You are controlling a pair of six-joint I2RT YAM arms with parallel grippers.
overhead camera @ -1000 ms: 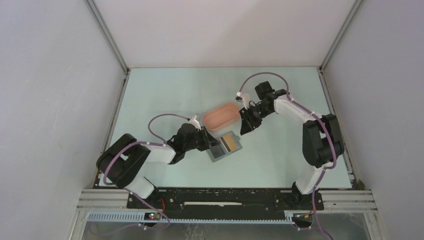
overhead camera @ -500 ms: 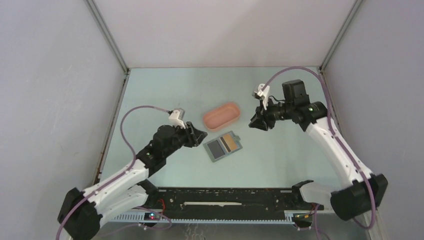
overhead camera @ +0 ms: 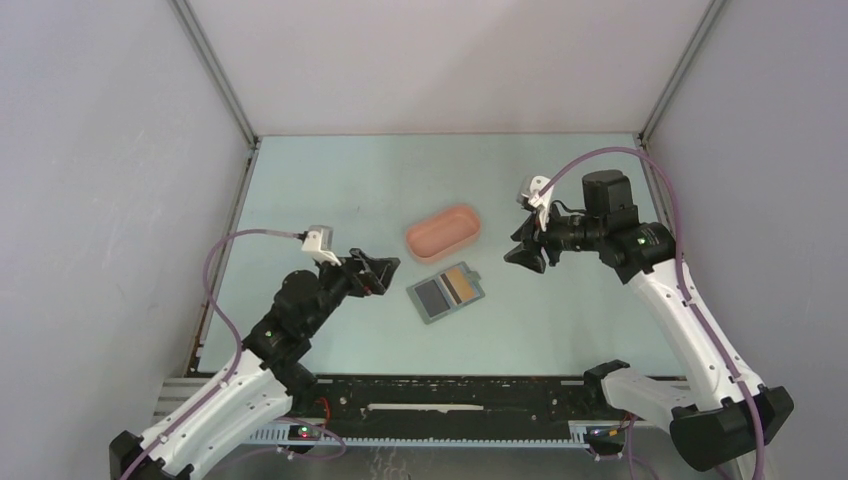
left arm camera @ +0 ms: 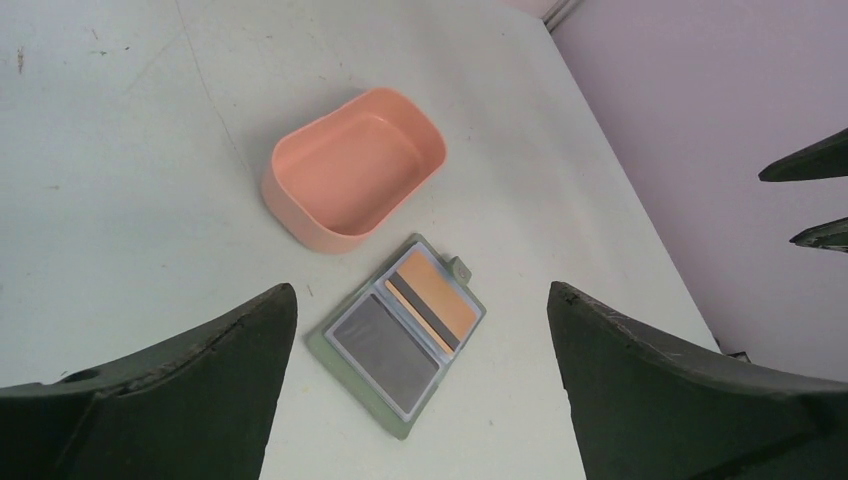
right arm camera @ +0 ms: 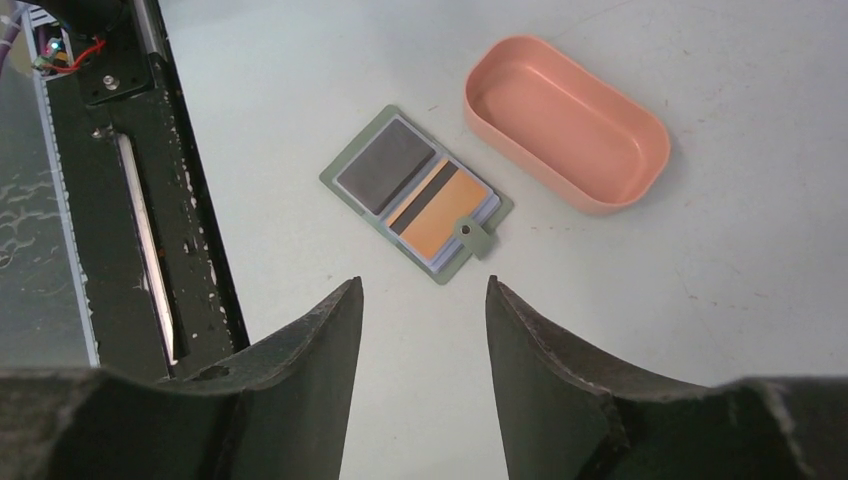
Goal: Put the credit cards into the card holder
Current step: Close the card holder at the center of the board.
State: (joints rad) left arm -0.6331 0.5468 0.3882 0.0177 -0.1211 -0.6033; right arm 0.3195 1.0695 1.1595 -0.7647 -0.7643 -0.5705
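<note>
- The left tool (overhead camera: 378,268) has its two dark fingers spread wide, with nothing between them.
- It hangs above the bench (overhead camera: 330,190), left of the card holder and well apart from it.
- The right tool (overhead camera: 526,254) has its fingers partly apart, a narrower gap than the left, and it too grips nothing.
- It hangs on the far right side of the card holder, touching nothing.
- The card holder (right arm camera: 350,170), a grey-green folding case, lies open and flat on the bench between the two tools.
- One half holds a yellowish-orange credit card (right arm camera: 447,222) with a dark stripe, next to the small tab.
- The other half shows a dark grey face; I cannot tell whether that is a card or the lining.
- A pink tray (left arm camera: 290,210), oblong with rounded ends, stands just behind the card holder, close to it but not touching.
</note>
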